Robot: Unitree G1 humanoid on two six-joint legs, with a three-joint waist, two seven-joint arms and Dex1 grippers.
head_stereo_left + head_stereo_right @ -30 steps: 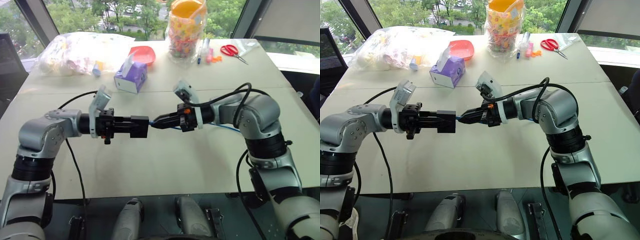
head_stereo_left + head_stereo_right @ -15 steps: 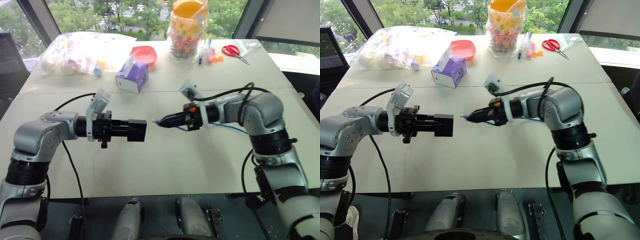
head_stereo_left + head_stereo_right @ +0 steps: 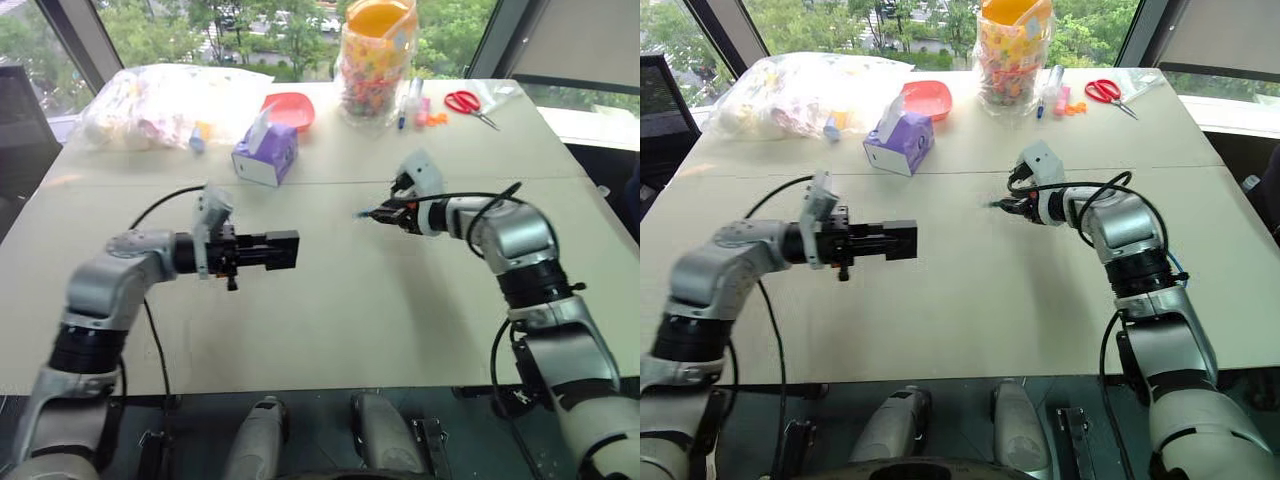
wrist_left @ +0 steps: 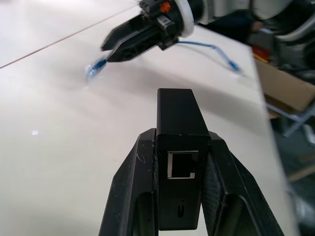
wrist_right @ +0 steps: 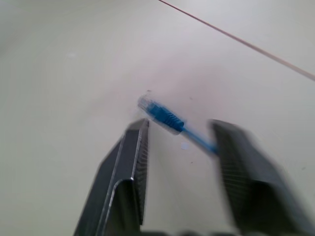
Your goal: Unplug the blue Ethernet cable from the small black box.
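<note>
The left gripper (image 4: 179,162) stays clamped on the small black box (image 4: 178,147), one empty port facing out. A second ago the blue Ethernet cable (image 5: 165,117) was plugged into that port; now its plug lies free on the white table (image 3: 330,310), well apart from the box, just ahead of the right gripper (image 5: 179,147), whose two fingers have spread and let it go. The unplugging looks done. Count: one box, one cable. Farther off stand one purple tissue box (image 3: 263,153), one red bowl (image 3: 288,108), one candy jar (image 3: 377,60) and one pair of red scissors (image 3: 463,102).
</note>
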